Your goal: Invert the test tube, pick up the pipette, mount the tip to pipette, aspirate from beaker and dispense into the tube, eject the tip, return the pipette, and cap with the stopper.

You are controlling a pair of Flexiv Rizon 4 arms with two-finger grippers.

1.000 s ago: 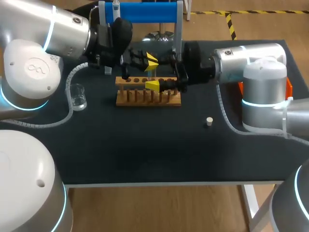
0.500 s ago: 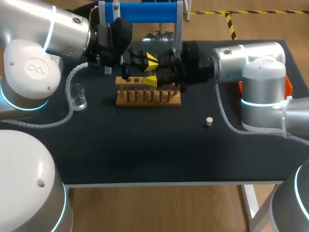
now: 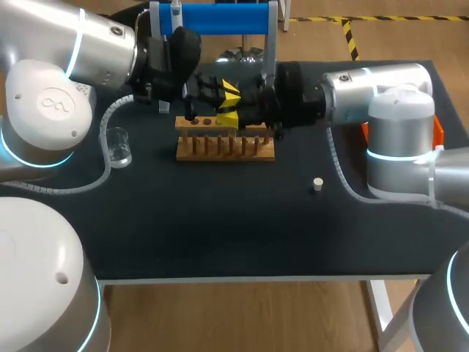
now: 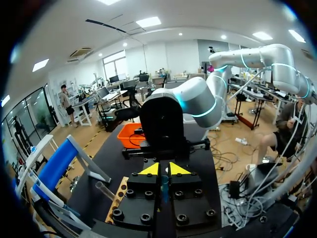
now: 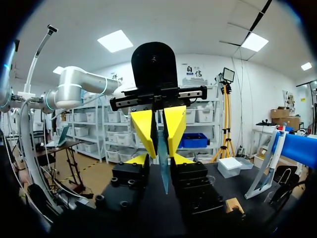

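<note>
Black tabletop [image 3: 220, 235] is carrying a wooden rack [image 3: 225, 149] near its far edge, with a clear beaker [image 3: 119, 147] standing to the left of it and a small pale stopper [image 3: 317, 184] sitting well apart on the right. A blue stand [image 3: 220, 18] is rising behind the rack. Your two arms are meeting head-on above the rack. Your left gripper [image 3: 231, 91] is pinching a thin, pointed bluish tool between nearly closed fingers, holding it in the air. Your right gripper [image 3: 229, 118] is facing it at the tool's other end; it is still closing, not gripping yet.
</note>
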